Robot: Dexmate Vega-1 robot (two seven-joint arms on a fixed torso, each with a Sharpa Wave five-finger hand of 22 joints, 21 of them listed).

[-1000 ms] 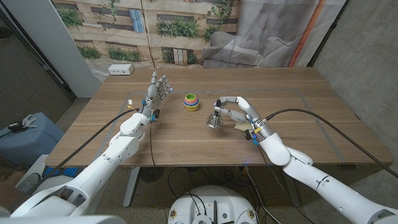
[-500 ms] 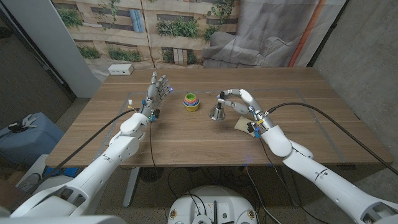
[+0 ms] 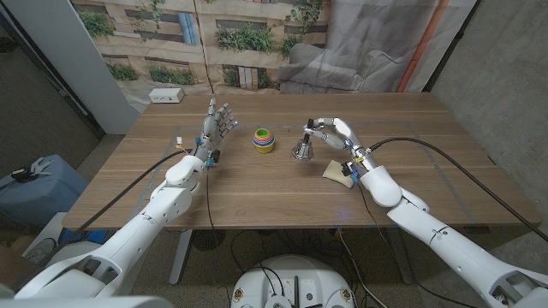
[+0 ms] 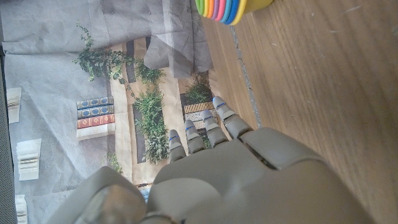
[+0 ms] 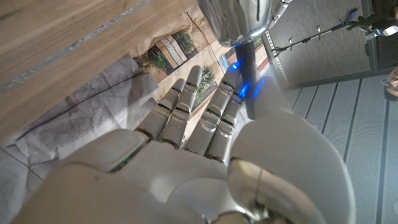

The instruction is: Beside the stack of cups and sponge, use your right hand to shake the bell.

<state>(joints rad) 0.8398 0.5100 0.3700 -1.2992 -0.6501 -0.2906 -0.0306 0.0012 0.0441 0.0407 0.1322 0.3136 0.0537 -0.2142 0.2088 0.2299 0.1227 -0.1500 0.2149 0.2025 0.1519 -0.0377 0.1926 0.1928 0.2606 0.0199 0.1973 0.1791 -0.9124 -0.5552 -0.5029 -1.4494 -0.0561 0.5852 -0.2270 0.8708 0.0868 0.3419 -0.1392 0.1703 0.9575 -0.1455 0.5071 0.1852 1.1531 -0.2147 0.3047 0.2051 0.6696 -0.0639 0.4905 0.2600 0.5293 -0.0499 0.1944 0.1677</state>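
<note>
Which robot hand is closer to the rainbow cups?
Left, though not by much. The left hand stands beside the stack of cups with bare table between. The right hand is past the cups, holding the bell.

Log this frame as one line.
right hand: holds bell off table | left hand: open, idle | cups, sponge: untouched

The left hand [image 4: 217,177] is seen from behind, fingers [image 4: 214,127] held straight and close together over the wooden table [image 4: 311,87]. The rainbow-rimmed stack of cups [image 4: 230,7] is parked just to the right of them.
</note>
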